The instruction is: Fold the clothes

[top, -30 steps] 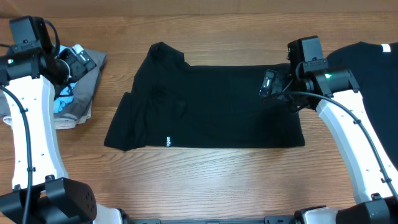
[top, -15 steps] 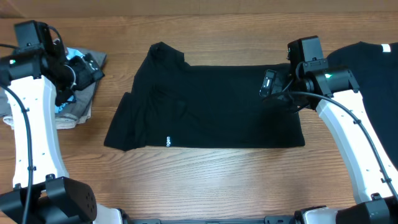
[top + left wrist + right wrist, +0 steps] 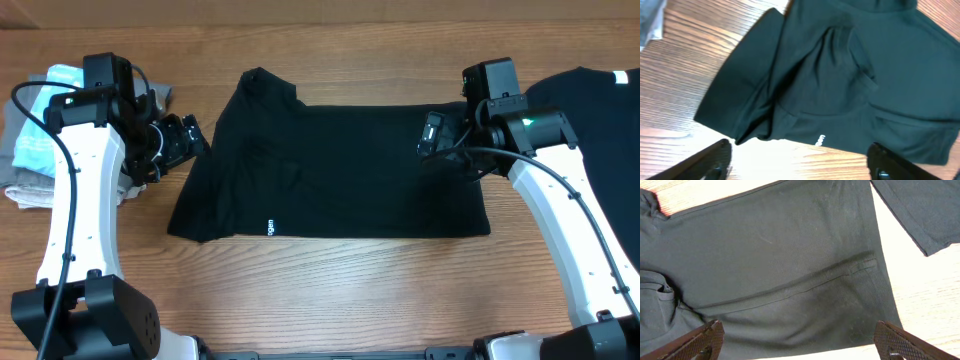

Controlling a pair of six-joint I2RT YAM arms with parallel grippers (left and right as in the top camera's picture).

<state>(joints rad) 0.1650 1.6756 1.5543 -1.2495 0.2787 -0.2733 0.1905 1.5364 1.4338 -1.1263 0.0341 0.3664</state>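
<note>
Overhead and wrist views. A black short-sleeved soft fabric T-shirt [image 3: 330, 170] lay spread across the middle of the brown wood-grain surface [image 3: 330, 290], its small white printed logo [image 3: 269, 227] near the front edge and one sleeve [image 3: 740, 95] doubled over at its left end. The left fingers [image 3: 710, 160] stood wide apart, released and grasping nothing, poised just beside that left end. The right fingers [image 3: 695, 341] were likewise spread wide and empty, over the shirt's right far portion; whether they touched the cloth could not be told from these views. A second black T-shirt [image 3: 590, 110], bearing a white neck label [image 3: 620, 78], lay at the right far corner, apart from the first. A pile of grey and pale blue garments [image 3: 40, 150] sat at the left far side, behind the left arm [image 3: 75, 220].
</note>
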